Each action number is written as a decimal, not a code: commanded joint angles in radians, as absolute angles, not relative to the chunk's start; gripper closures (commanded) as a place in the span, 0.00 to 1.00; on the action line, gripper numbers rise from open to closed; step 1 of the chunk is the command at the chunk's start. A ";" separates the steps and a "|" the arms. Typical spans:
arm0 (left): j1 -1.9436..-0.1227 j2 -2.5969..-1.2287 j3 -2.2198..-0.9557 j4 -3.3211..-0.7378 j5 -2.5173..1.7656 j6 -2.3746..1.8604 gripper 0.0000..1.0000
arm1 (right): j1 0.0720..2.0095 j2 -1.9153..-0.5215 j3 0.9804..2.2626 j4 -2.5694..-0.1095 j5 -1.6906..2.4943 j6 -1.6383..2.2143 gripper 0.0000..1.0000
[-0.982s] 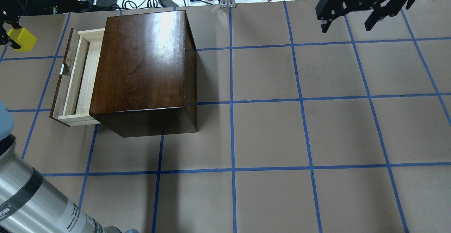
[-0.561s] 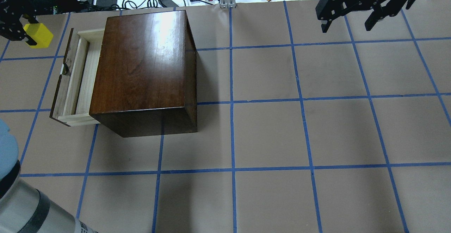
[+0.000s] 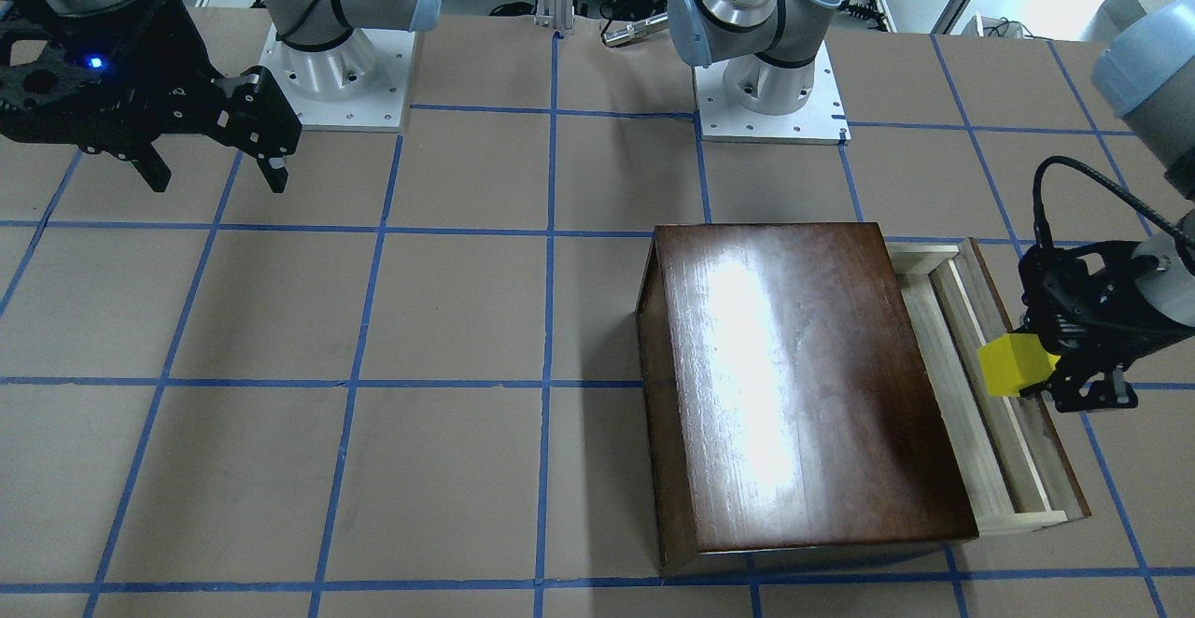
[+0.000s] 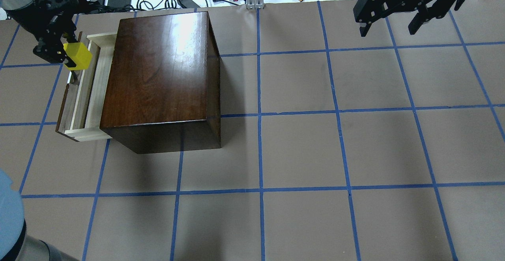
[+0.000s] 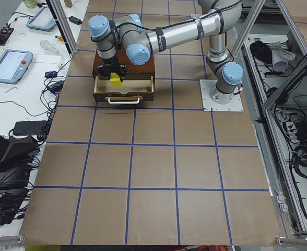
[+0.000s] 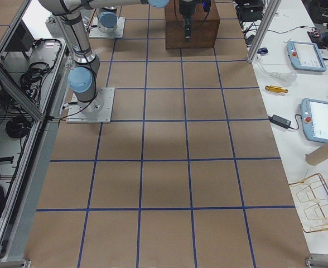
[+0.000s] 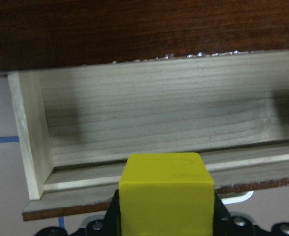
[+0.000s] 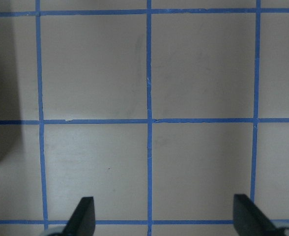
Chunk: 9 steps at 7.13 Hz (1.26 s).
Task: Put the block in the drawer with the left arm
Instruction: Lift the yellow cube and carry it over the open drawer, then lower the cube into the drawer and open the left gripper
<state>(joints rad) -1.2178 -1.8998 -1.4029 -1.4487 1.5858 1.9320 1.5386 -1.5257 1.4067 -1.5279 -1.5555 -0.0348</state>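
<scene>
Left gripper (image 3: 1047,364): clenched on the block (image 3: 1010,366), one finger on each of two opposite faces, at the right edge of the front-facing frame. Block location: in the upper left of the overhead frame, held in the air over the outer edge of the drawer (image 4: 91,95), overlapping its dark front panel and the pale wall just behind it. It is not resting on the drawer floor. In the left wrist view the yellow cube fills the lower centre, with the bare pale tray open beyond it. Drawer: pulled partly out from the left side of the dark wooden box (image 4: 158,71), as seen from overhead. Right gripper (image 4: 388,30): released and holding nothing, fingers spread wide, hanging over the taped table (image 4: 300,146) in the upper right of the overhead frame, well apart from the box.
</scene>
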 commanded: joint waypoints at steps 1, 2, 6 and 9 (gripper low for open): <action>-1.221 -1.859 -1.482 -1.405 1.583 1.908 1.00 | 1.539 -1.525 1.407 -1.528 -1.555 -0.035 0.00; -1.226 -1.858 -1.509 -1.404 1.582 1.895 1.00 | 1.537 -1.525 1.407 -1.528 -1.557 -0.035 0.00; -1.229 -1.864 -1.552 -1.310 1.582 1.898 1.00 | 1.537 -1.525 1.407 -1.528 -1.555 -0.035 0.00; -1.223 -1.878 -1.563 -1.298 1.566 1.901 0.52 | 1.539 -1.525 1.407 -1.528 -1.557 -0.035 0.00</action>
